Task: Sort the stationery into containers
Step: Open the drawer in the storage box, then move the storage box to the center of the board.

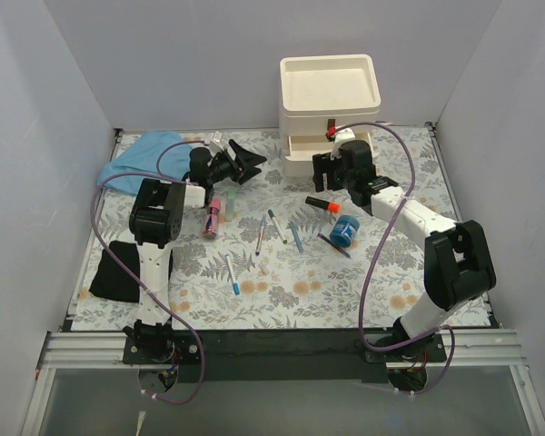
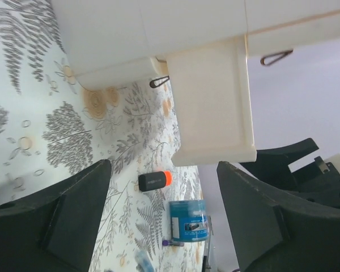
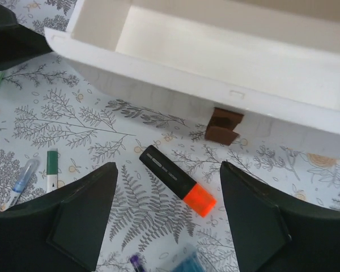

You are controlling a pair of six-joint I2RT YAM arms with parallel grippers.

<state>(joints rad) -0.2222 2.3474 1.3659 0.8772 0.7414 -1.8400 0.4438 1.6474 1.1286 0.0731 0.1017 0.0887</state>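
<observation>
The cream-white drawer unit [image 1: 330,86] stands at the back, with its lower drawer [image 1: 300,150] pulled open. That drawer shows empty in the right wrist view [image 3: 215,45]. A black marker with an orange cap [image 1: 322,205] lies in front of it. My right gripper [image 1: 336,184] is open above the marker [image 3: 175,179], not touching it. My left gripper [image 1: 248,165] is open and empty, left of the drawers and pointing at them [image 2: 212,102]. A blue tape roll [image 1: 345,231], a pink tube [image 1: 213,218] and several pens [image 1: 277,225] lie on the floral mat.
A light-blue cloth [image 1: 145,159] lies at the back left and a black cloth [image 1: 118,271] at the near left. A purple-tipped pen [image 1: 334,245] lies by the tape roll. Grey walls enclose the table on three sides.
</observation>
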